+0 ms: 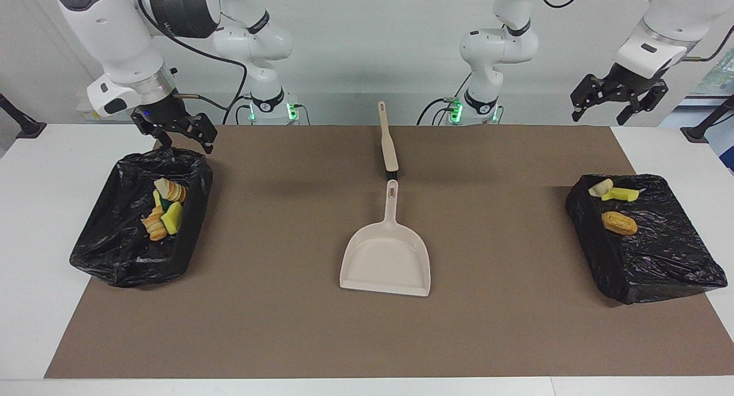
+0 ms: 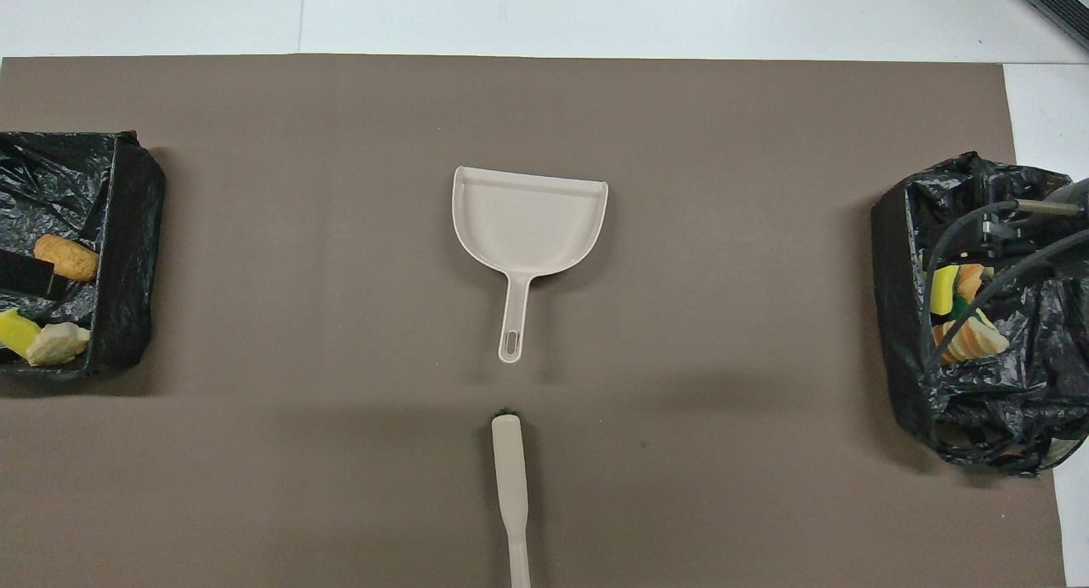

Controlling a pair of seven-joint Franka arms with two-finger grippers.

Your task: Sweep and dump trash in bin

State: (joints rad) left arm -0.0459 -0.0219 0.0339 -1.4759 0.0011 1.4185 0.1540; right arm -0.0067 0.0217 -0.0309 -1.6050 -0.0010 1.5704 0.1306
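Note:
Several pieces of trash lie in the black-bagged bin at the right arm's end. Three more scraps, a pale one, a yellow sponge and a golden-brown one, lie on the bagged bin at the left arm's end. My right gripper hangs open and empty high above the first bin. High over the second bin's robot-side end, my left gripper is open and empty.
A beige dustpan lies mid-mat, its handle toward the robots. The beige brush lies in line with it, nearer the robots. A brown mat covers the white table. The right arm's cables hang over its bin.

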